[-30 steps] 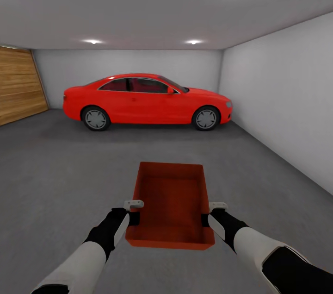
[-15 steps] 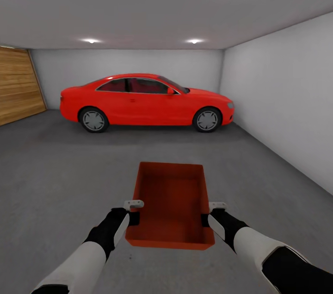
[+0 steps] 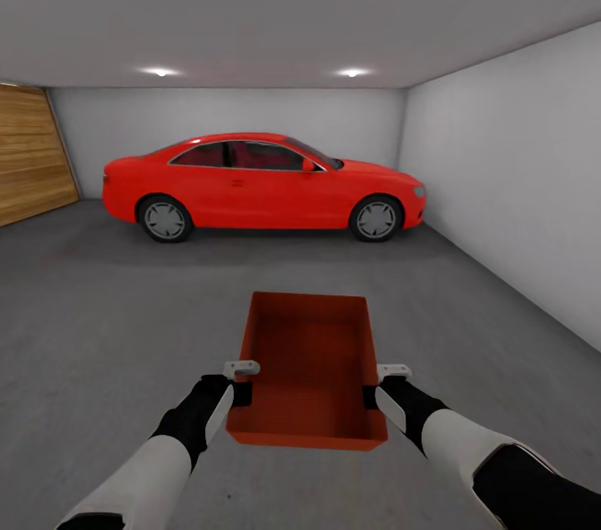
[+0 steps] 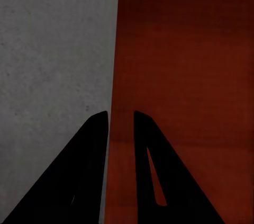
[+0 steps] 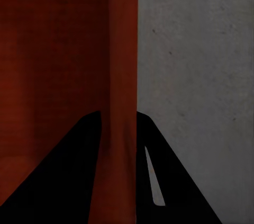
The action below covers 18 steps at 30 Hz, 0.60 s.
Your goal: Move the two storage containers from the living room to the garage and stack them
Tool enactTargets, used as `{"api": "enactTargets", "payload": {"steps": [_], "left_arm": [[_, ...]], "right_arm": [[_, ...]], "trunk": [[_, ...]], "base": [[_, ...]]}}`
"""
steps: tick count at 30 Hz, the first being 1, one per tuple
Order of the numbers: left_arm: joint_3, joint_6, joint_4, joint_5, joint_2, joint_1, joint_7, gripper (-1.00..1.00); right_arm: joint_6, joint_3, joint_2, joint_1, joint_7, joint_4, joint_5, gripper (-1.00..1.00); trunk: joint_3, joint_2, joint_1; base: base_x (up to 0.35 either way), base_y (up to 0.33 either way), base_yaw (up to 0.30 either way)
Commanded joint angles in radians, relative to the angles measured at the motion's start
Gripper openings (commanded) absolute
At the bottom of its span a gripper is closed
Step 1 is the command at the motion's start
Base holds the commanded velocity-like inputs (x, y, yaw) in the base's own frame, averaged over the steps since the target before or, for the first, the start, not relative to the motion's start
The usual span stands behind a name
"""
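Observation:
I hold one orange-red open-top storage container (image 3: 307, 367) in front of me, above the dark grey concrete floor (image 3: 108, 321) of the garage. My left gripper (image 3: 243, 393) is shut on its left wall (image 4: 123, 75), one finger inside and one outside. My right gripper (image 3: 370, 396) is shut on its right wall (image 5: 121, 75) in the same way. The container is empty and roughly level.
A red car (image 3: 263, 184) is parked across the far end of the garage. A plain white wall (image 3: 509, 196) runs along the right. A wooden panel door (image 3: 29, 150) stands at the far left. Bare concrete lies between me and the car.
The car has grown slightly larger and the ceiling light has slid upward, so the camera has moved forward. The container and both grippers keep their places in the view.

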Motion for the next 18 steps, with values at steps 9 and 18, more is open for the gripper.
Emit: {"api": "enactTargets", "payload": {"steps": [9,18], "left_arm": [[0.021,0.009,-0.006,-0.038,-0.001,-0.001,0.060,-1.00],[0.021,0.009,-0.006,-0.038,-0.001,-0.001,0.060,-1.00]], "right_arm": [[0.001,0.058,0.000,0.001,-0.004,-0.003,-0.047,-1.00],[0.001,0.058,0.000,0.001,-0.004,-0.003,-0.047,-1.00]], "trunk": [[0.000,-0.001,0.001],[0.000,-0.001,0.001]], "base": [[0.322,0.000,0.000],[0.322,0.000,0.000]]}}
